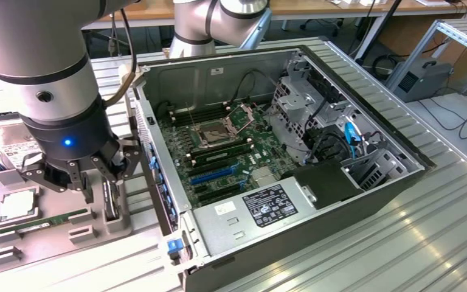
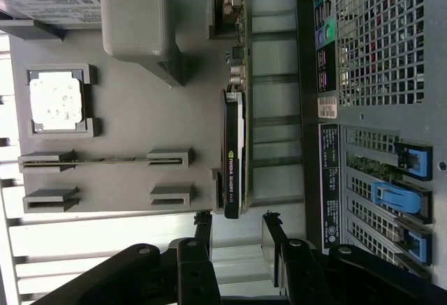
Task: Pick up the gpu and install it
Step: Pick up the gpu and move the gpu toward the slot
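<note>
1. The computer case (image 1: 331, 234) lay open on the worktop (image 1: 436, 243).
2. Beside the case, a grey holder tray (image 2: 140, 130) carried spare parts.
3. The gripper (image 2: 236, 228) hung over the tray's case-side edge, fingers (image 2: 204, 225) apart and holding nothing.
4. The gpu (image 2: 233, 155) stood on edge there. The fingers would best straddle it squarely before closing.
5. Its edge read "NVIDIA QUADRO".

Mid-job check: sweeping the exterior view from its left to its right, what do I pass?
Hard drive → gpu → processor socket → power supply label → blue cable.
</note>
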Available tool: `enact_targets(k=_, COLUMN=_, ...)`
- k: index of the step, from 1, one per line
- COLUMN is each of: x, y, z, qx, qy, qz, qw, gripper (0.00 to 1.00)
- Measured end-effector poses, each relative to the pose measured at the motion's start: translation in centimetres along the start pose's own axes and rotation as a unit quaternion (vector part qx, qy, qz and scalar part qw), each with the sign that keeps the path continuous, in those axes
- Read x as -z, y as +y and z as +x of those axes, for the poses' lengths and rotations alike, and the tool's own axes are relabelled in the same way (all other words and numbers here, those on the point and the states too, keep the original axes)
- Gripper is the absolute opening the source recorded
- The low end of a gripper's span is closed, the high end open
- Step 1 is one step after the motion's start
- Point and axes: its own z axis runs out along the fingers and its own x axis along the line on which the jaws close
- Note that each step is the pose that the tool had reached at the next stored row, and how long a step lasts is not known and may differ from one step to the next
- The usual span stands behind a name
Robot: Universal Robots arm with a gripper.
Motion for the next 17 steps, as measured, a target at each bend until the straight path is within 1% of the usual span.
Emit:
enact_targets(k=14, x=-0.55, y=0.04, z=0.02, qx=0.0, qy=-0.0001, qz=0.0017, qw=1.0, gripper=0.42)
enact_targets(k=17, x=-0.67, y=0.26, z=-0.01, qx=0.0, qy=-0.0001, qz=0.0018, qw=1.0, gripper=0.42)
